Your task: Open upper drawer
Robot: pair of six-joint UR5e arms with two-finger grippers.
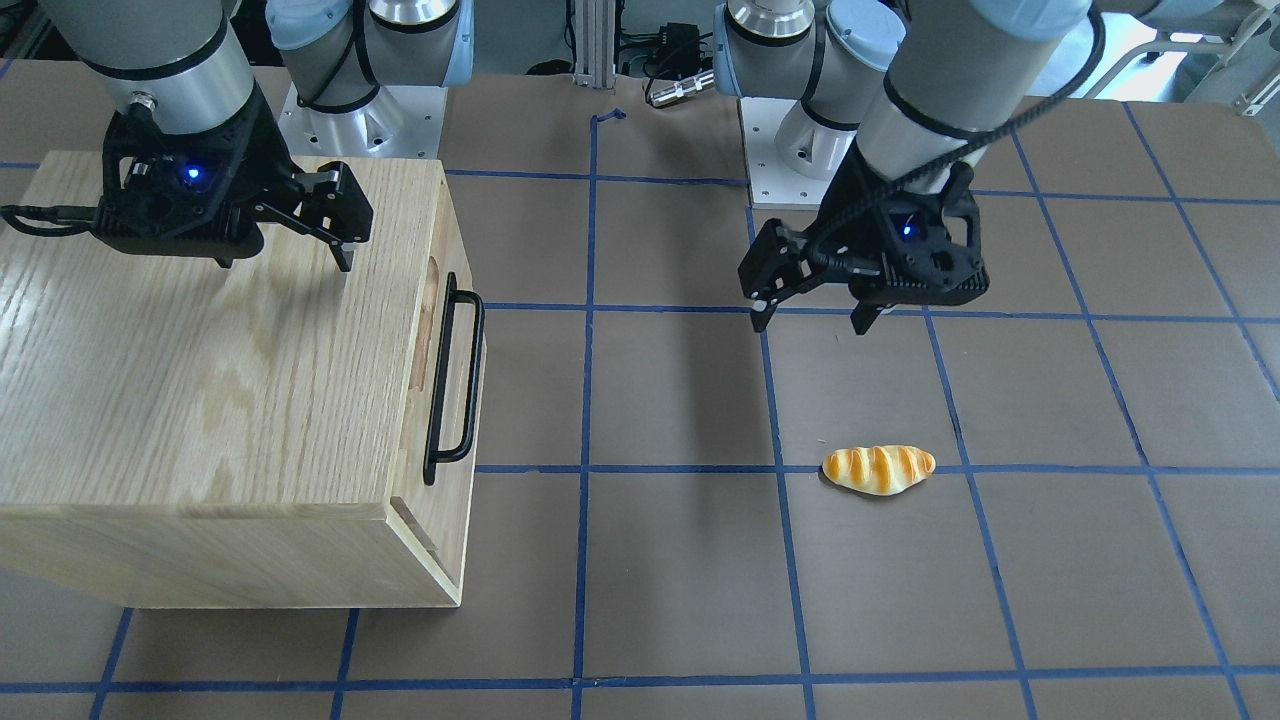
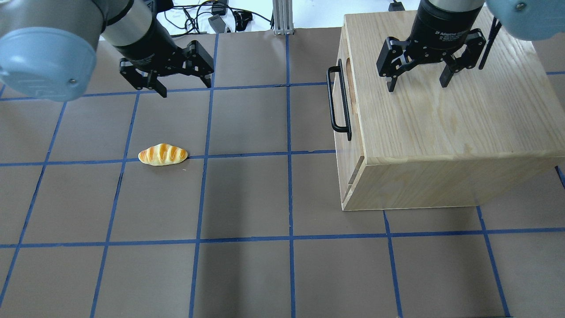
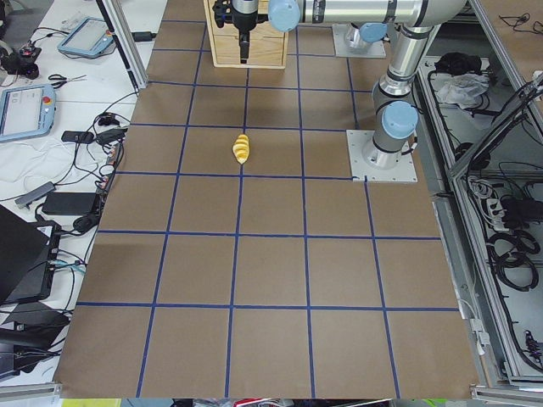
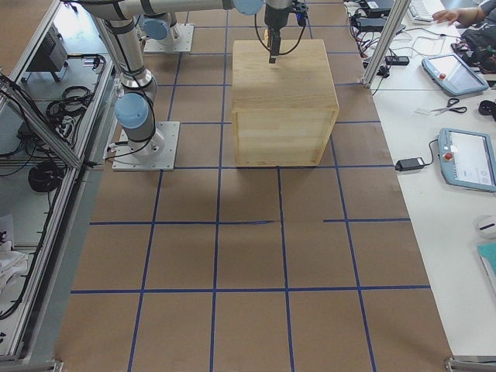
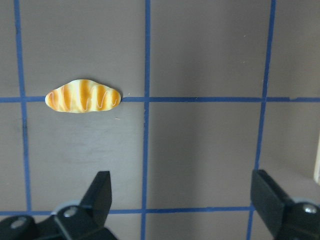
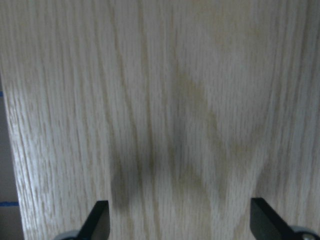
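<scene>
Showing a wide brown table top (image 2: 247, 198) carrying a grid of blue tape lines (image 2: 290, 194). Catching even light, with soft grey shadows lying across the squares. Backing onto an aluminium profile post (image 2: 280, 17) and a tangle of black cables (image 2: 207, 17). Adjoining, along the operators' side, a white bench (image 3: 42, 170) holding a near teach pendant (image 3: 24, 111), a far teach pendant (image 3: 87, 36), scissors (image 3: 59, 80) and black cases (image 3: 21, 254). Bordering, on the opposite long side, a metal-framed bay (image 3: 501, 212) holding looped cables and crumpled cloth.
</scene>
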